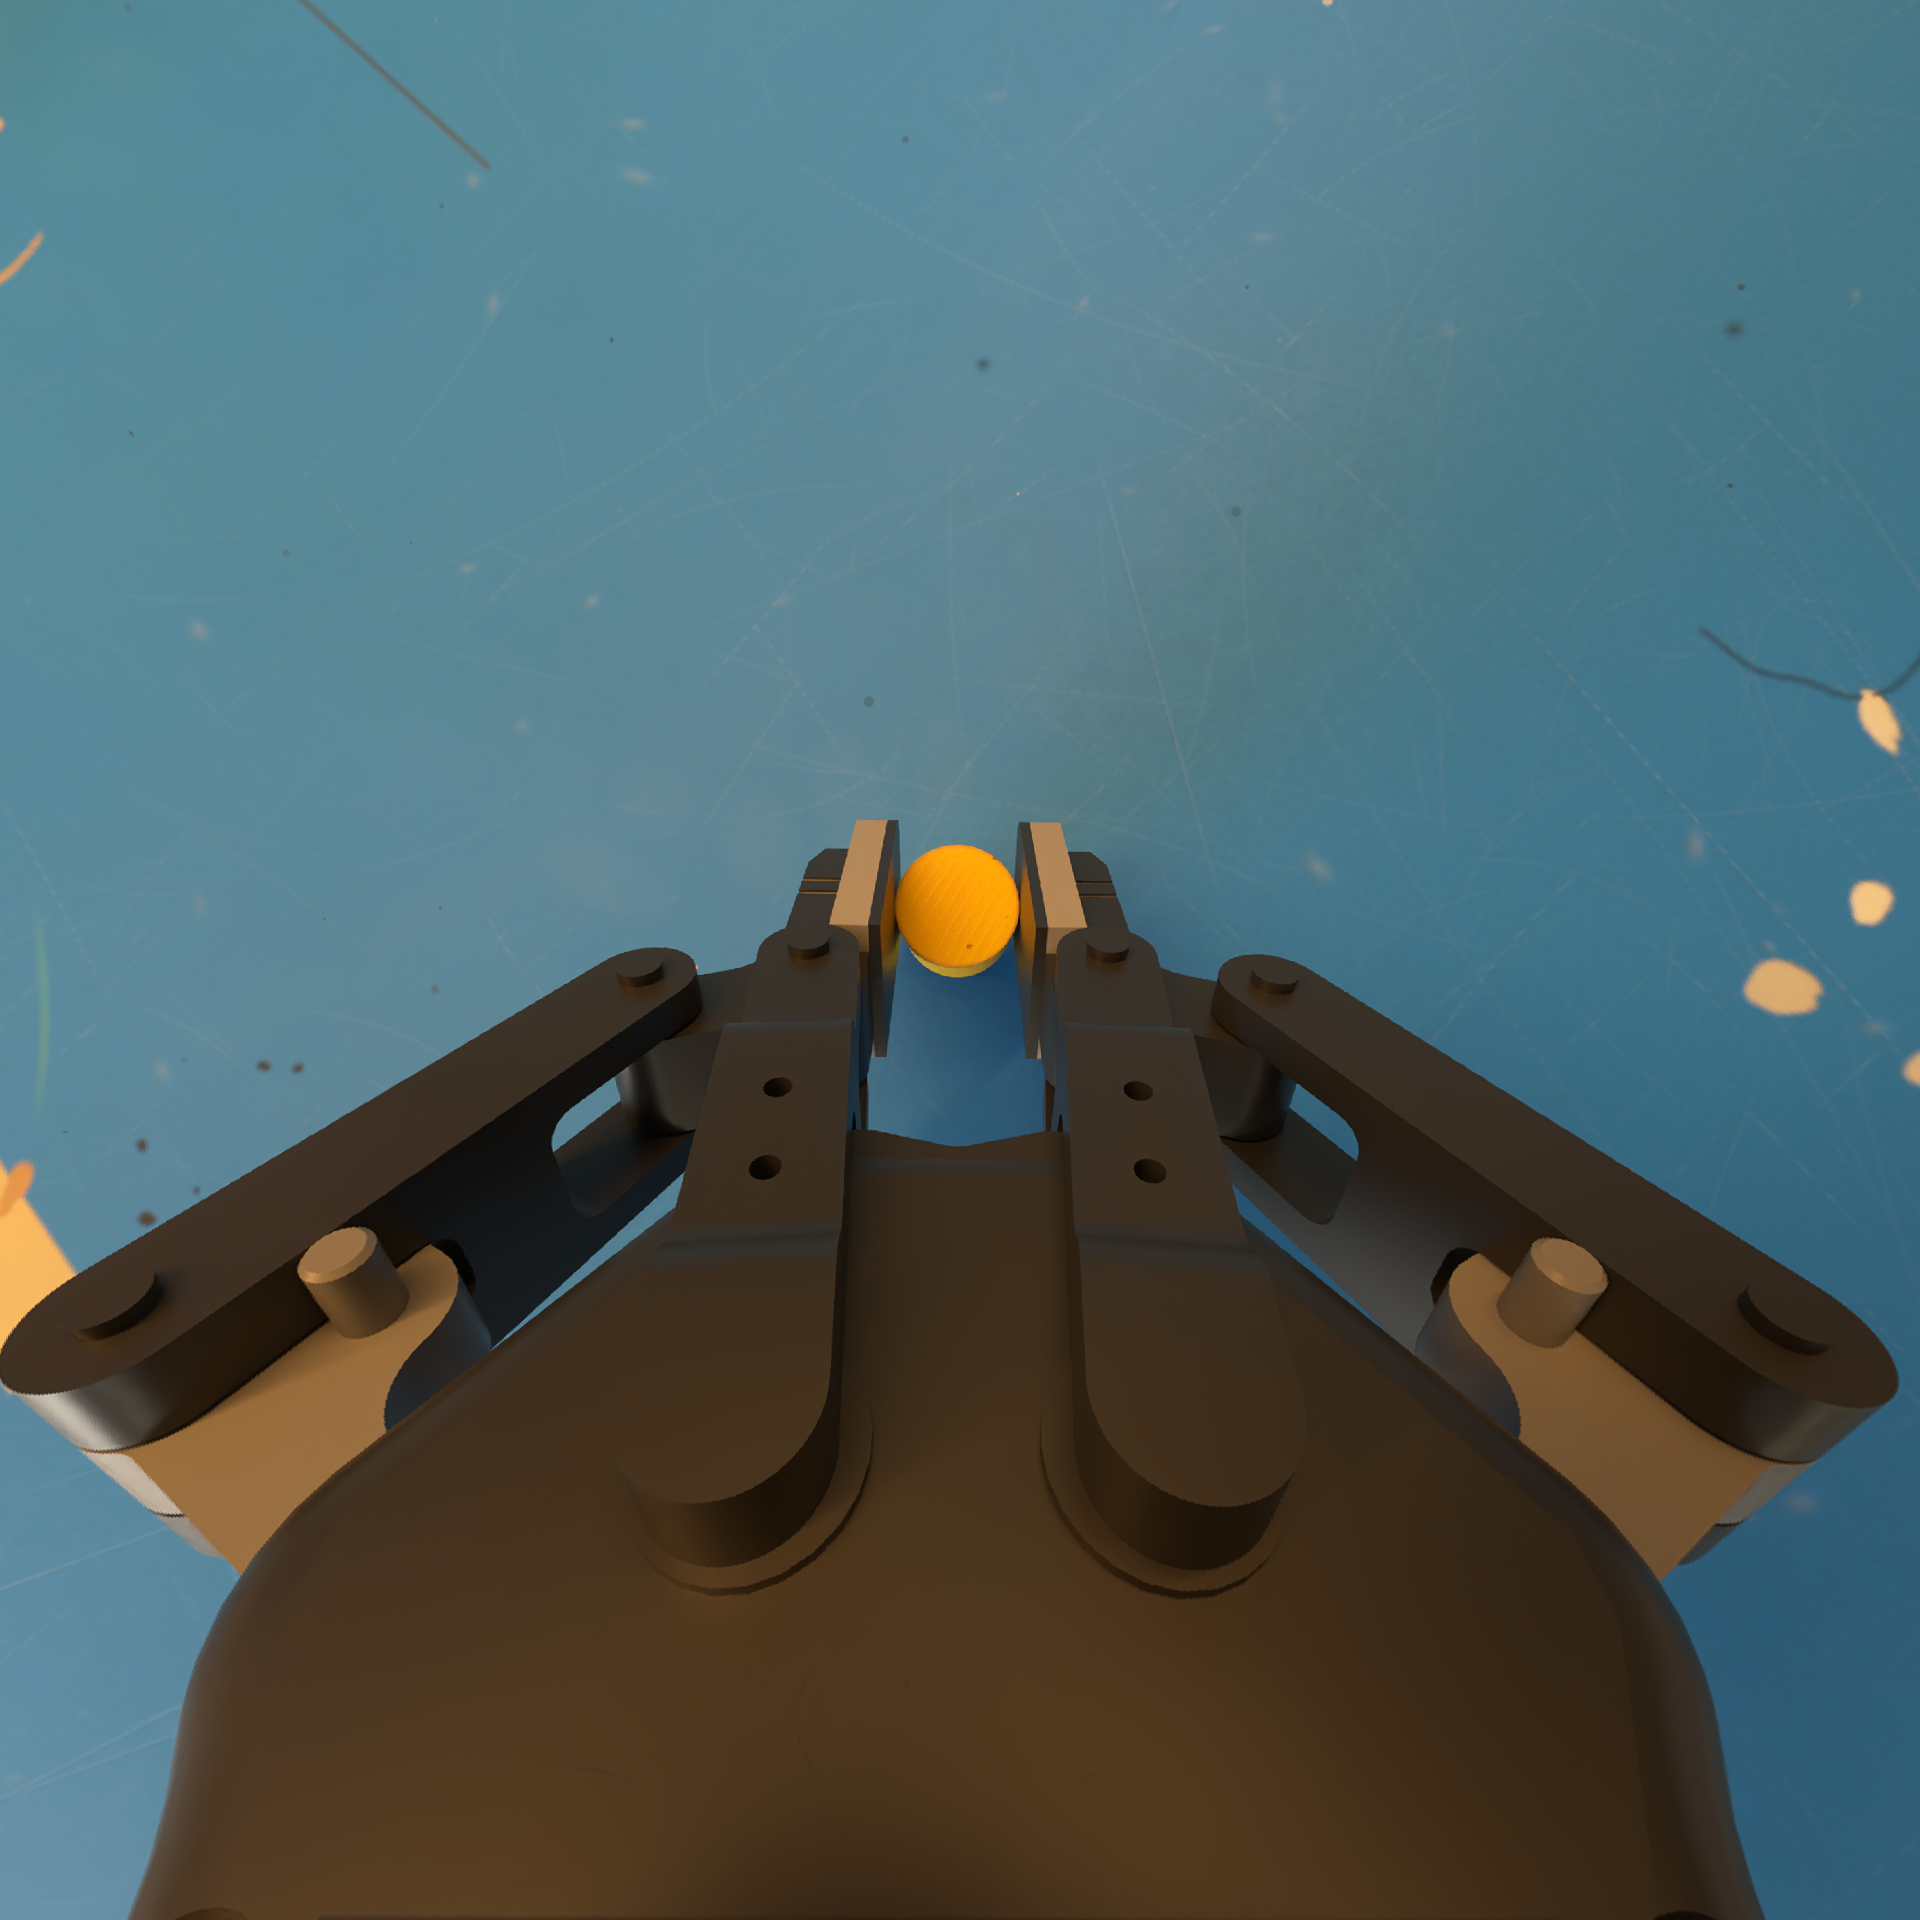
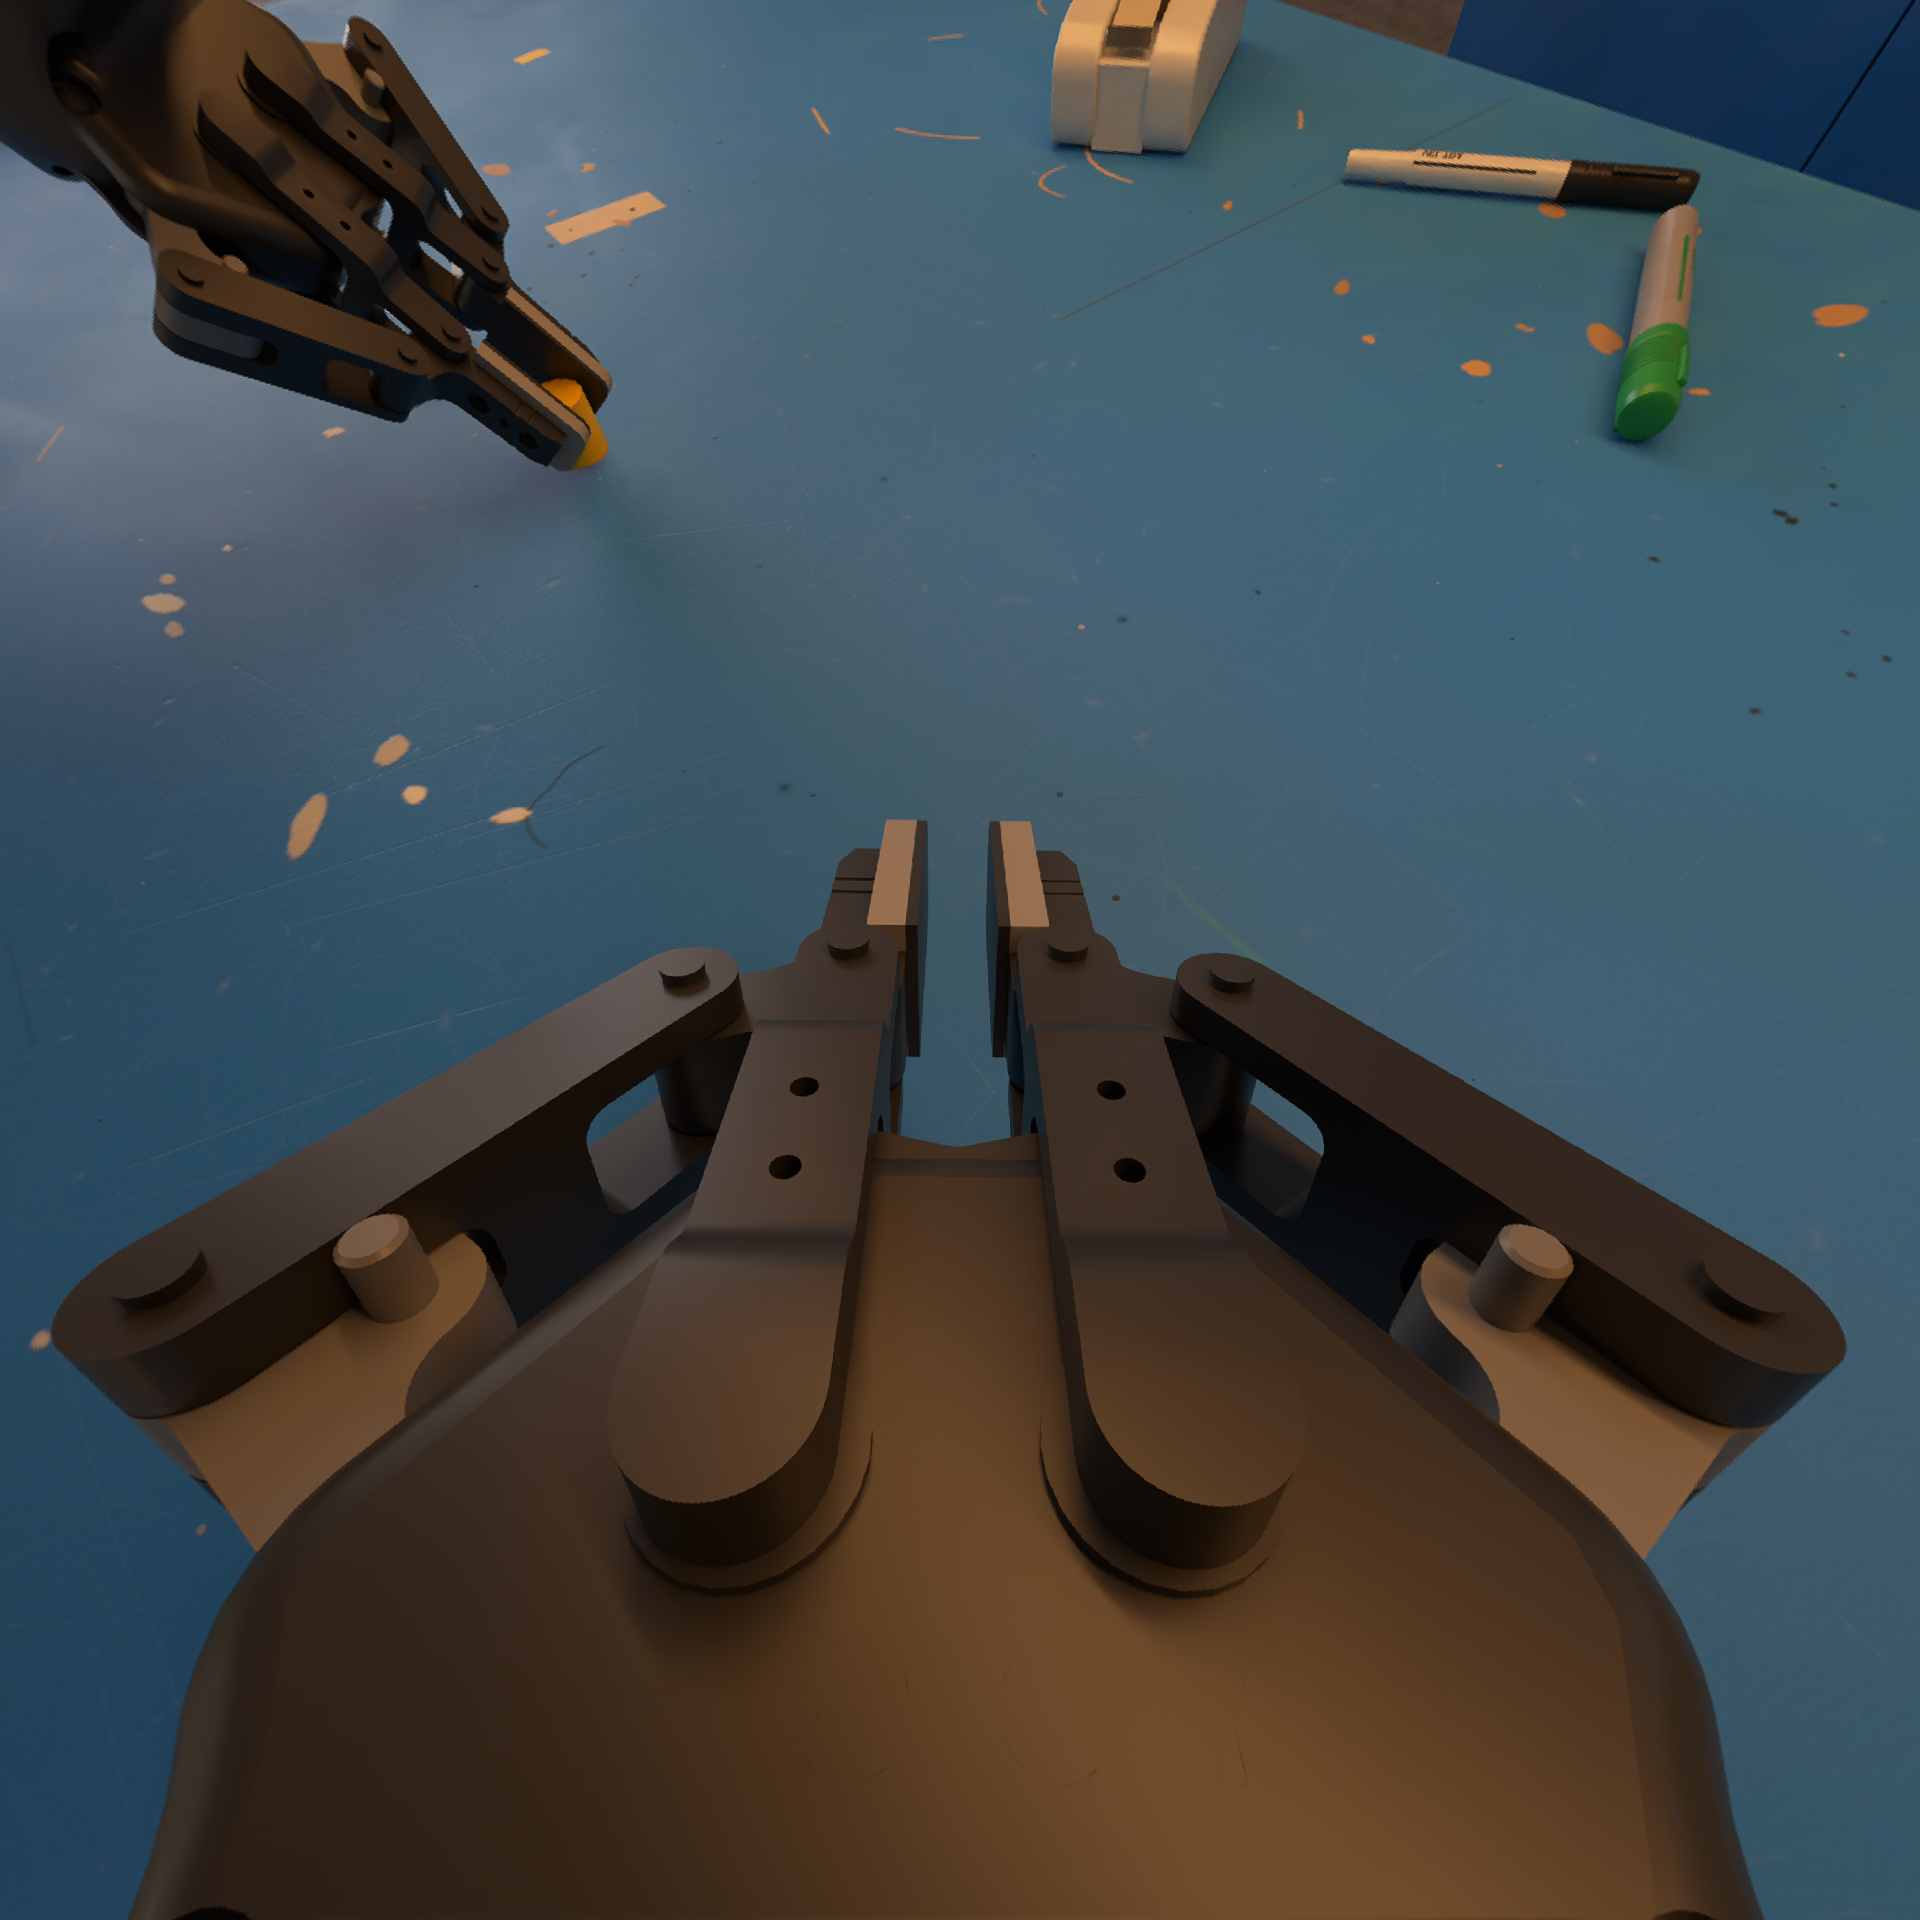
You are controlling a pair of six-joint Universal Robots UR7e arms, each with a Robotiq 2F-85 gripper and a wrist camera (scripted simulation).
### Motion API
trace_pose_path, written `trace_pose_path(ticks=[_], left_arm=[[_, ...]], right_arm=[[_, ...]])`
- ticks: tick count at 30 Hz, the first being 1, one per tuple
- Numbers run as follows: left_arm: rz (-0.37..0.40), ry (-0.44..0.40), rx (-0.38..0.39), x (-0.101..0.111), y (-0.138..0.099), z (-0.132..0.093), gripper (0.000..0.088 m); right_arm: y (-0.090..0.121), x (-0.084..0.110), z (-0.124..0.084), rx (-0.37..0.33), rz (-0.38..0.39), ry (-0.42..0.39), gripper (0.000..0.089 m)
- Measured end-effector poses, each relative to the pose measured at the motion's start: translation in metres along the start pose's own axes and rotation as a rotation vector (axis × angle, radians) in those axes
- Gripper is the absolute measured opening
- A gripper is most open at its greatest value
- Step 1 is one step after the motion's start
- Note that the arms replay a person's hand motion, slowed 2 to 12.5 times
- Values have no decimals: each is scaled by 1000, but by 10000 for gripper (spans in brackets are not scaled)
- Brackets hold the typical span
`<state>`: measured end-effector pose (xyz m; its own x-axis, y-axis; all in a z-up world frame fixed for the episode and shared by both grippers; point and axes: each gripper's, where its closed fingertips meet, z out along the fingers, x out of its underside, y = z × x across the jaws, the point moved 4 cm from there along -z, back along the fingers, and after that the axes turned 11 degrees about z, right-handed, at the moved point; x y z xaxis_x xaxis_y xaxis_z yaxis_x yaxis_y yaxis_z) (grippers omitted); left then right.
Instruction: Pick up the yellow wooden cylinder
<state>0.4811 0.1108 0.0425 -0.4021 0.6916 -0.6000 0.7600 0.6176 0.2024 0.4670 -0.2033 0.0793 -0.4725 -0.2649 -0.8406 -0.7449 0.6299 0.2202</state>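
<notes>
While the left gripper (image 1: 957, 904) squeezes the yellow wooden cylinder (image 1: 957, 906) low over the blue table (image 1: 1039, 416), its round sides could slip out (small pads). Right gripper (image 2: 957, 883) holds nothing, nearly closed.

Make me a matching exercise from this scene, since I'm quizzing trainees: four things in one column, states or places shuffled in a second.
Things:
1. yellow wooden cylinder
2. right tool
3. green-capped marker
4. black-capped marker

States or places:
A. holds nothing, narrow gap between the fingers
B. lies nearest the white block
C. between the left tool's pads
D. lies pointing toward the other marker's cap

Pairs: 1-C, 2-A, 3-D, 4-B
</notes>
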Motion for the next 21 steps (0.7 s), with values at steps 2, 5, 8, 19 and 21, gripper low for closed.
trace_pose_path(ticks=[2,5,8,19,21], left_arm=[[7,-3,-9,-3,-1,-2,200],[8,-15,-15,-10,-3,-8,200],[4,-43,-14,-22,-6,-15,200],[-51,-154,80,-86,-37,-17,200],[-57,-170,106,-97,-45,-12,200]], right_arm=[[0,0,0,2,0,0,103],[-2,0,0,9,4,5,101],[-5,1,0,33,9,16,90],[-18,5,3,164,-29,81,91],[-21,7,5,196,-50,102,117]])
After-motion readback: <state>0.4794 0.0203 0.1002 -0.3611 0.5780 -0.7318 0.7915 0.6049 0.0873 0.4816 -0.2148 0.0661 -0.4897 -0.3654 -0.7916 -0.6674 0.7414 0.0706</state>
